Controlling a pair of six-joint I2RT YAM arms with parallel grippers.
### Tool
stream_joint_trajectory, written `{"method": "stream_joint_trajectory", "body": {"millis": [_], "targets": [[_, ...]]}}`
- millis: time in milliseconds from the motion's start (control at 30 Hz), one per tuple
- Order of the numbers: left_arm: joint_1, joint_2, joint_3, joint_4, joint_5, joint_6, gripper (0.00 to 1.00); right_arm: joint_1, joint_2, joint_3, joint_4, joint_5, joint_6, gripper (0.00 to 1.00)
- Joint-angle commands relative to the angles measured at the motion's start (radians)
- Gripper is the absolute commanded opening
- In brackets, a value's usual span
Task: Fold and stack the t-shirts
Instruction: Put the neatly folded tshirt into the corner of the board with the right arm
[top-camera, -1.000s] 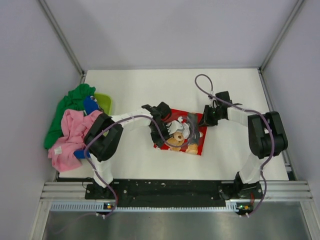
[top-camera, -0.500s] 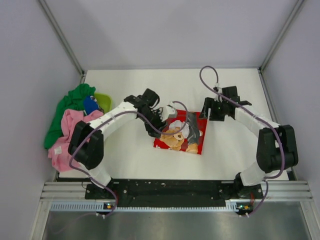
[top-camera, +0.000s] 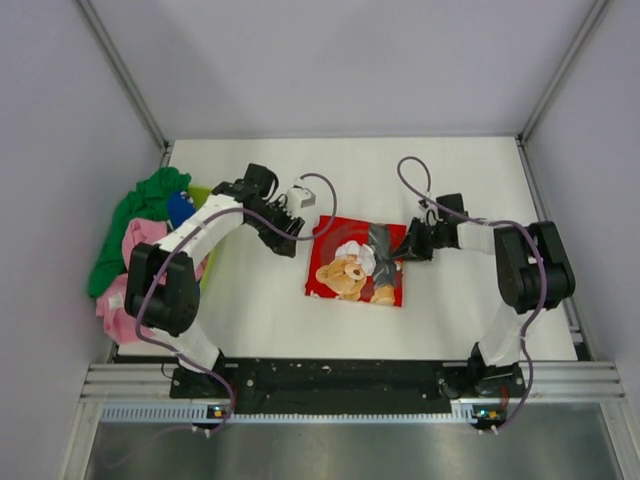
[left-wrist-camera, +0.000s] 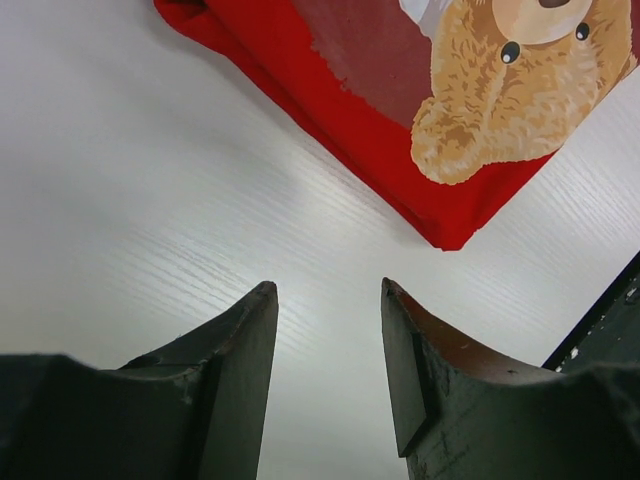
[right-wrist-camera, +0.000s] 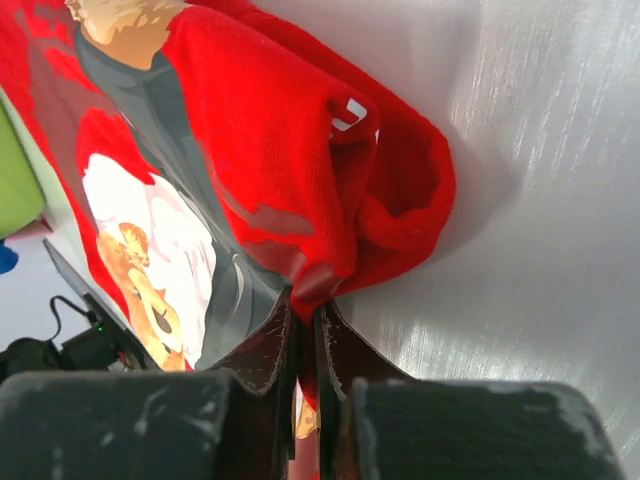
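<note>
A bright red t-shirt (top-camera: 345, 245) with a teddy-bear print lies folded in a small rectangle at the middle of the table. My right gripper (top-camera: 408, 247) is at its right edge. In the right wrist view the jaws (right-wrist-camera: 305, 305) are shut on a bunched fold of the red cloth (right-wrist-camera: 280, 130). My left gripper (top-camera: 286, 241) hovers just left of the shirt. In the left wrist view this gripper (left-wrist-camera: 328, 300) stands open with nothing in it over bare table, and the red shirt's corner (left-wrist-camera: 360, 130) lies ahead of it. Green (top-camera: 140, 210), pink (top-camera: 145, 260) and blue (top-camera: 181, 210) t-shirts are heaped at the far left.
A lime-green plastic basket (top-camera: 210, 202) shows under the heap at the table's left edge. Grey walls close in both sides and the back. The black base rail (top-camera: 330, 375) runs along the near edge.
My left gripper has opened and drawn back left, off the red shirt. My right gripper opened, then shut on the shirt's right edge. The bear print now lies flat and uncovered.
</note>
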Motion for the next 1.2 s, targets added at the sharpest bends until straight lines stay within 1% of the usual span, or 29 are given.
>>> {"method": "stream_joint_trajectory", "body": {"millis": [0,100,167,267,333,367,433,567,633,667,700,767,833,1000,1100,1167], "targets": [[0.010,-0.088,-0.013,0.020,-0.006,0.002,0.51,-0.042,0.029,0.017,0.045,-0.030,0.017,0.00],[0.014,-0.105,-0.014,0.018,-0.029,0.016,0.51,-0.089,0.025,0.068,0.000,-0.024,-0.019,0.00],[0.017,-0.114,-0.011,0.018,-0.045,0.022,0.51,-0.122,0.032,0.123,-0.072,0.019,-0.075,0.00],[0.023,-0.123,-0.011,0.020,-0.052,0.030,0.51,-0.149,0.069,0.247,-0.213,0.112,-0.208,0.00],[0.026,-0.125,-0.013,0.020,-0.060,0.035,0.51,-0.154,0.104,0.328,-0.286,0.213,-0.285,0.00],[0.028,-0.123,-0.013,0.020,-0.066,0.036,0.51,-0.154,0.121,0.373,-0.307,0.258,-0.325,0.00],[0.031,-0.119,-0.013,0.018,-0.078,0.036,0.52,-0.194,0.165,0.462,-0.341,0.345,-0.385,0.00],[0.037,-0.117,-0.013,0.009,-0.098,0.045,0.52,-0.234,0.308,0.704,-0.435,0.454,-0.463,0.00],[0.040,-0.120,-0.014,0.004,-0.121,0.050,0.52,-0.267,0.376,0.817,-0.471,0.514,-0.467,0.00],[0.042,-0.120,-0.014,0.003,-0.134,0.050,0.52,-0.286,0.412,0.869,-0.490,0.543,-0.500,0.00],[0.043,-0.120,-0.011,0.003,-0.146,0.051,0.52,-0.301,0.445,0.952,-0.508,0.563,-0.511,0.00],[0.048,-0.116,-0.003,-0.002,-0.163,0.051,0.52,-0.327,0.506,1.052,-0.521,0.600,-0.549,0.00],[0.048,-0.102,0.013,-0.008,-0.169,0.050,0.52,-0.343,0.557,1.149,-0.521,0.675,-0.600,0.00],[0.048,-0.063,0.060,-0.036,-0.192,0.041,0.52,-0.359,0.675,1.315,-0.516,0.835,-0.732,0.00],[0.049,-0.044,0.079,-0.046,-0.201,0.041,0.52,-0.375,0.709,1.375,-0.487,0.862,-0.764,0.00],[0.049,-0.024,0.099,-0.057,-0.209,0.036,0.52,-0.385,0.715,1.376,-0.446,0.892,-0.769,0.00]]}}
